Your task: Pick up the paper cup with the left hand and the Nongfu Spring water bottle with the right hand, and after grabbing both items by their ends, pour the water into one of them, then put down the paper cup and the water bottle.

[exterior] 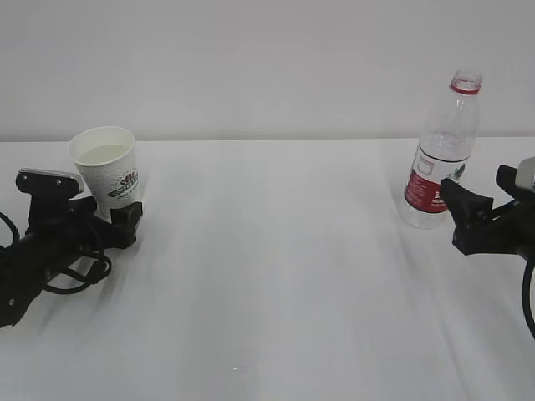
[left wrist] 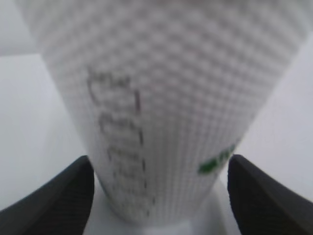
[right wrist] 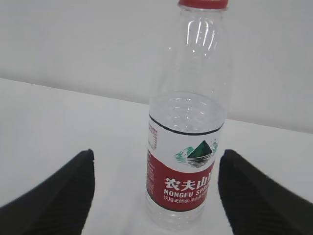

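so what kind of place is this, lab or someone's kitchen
Probably a robot test bench or lab, not a kitchen. A bare white table against a plain white wall, two black robot grippers, and only a paper cup and a water bottle set out as props.

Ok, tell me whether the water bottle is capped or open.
Capped: the Nongfu Spring water bottle stands upright with a red cap on its mouth.

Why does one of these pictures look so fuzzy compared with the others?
In the left wrist view the paper cup sits too close to the lens, so its print blurs; in the right wrist view the water bottle label reads sharply; the exterior view is evenly lit, shadows faint.
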Available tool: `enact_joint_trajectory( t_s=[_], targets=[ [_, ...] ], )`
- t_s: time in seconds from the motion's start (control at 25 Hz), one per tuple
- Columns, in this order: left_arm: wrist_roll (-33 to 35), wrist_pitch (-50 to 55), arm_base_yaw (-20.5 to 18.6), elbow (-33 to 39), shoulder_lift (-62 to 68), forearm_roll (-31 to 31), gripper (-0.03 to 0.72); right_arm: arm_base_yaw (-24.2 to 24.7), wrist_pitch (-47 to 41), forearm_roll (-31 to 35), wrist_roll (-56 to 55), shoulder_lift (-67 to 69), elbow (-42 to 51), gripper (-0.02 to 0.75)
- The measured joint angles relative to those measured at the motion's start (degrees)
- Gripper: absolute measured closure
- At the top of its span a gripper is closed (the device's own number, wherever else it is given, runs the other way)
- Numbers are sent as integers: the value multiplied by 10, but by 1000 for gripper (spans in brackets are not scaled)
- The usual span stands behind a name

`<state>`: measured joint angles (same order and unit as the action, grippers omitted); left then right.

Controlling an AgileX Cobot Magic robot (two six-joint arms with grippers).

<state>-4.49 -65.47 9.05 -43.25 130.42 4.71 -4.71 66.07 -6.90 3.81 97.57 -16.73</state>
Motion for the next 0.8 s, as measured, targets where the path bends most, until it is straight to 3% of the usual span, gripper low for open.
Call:
enact_joint_trajectory(
  t_s=[0.8],
  targets=[
    [1, -7, 0, 155, -150, 21, 69, 0, 0, -2, -1, -40, 22, 148]
  ],
)
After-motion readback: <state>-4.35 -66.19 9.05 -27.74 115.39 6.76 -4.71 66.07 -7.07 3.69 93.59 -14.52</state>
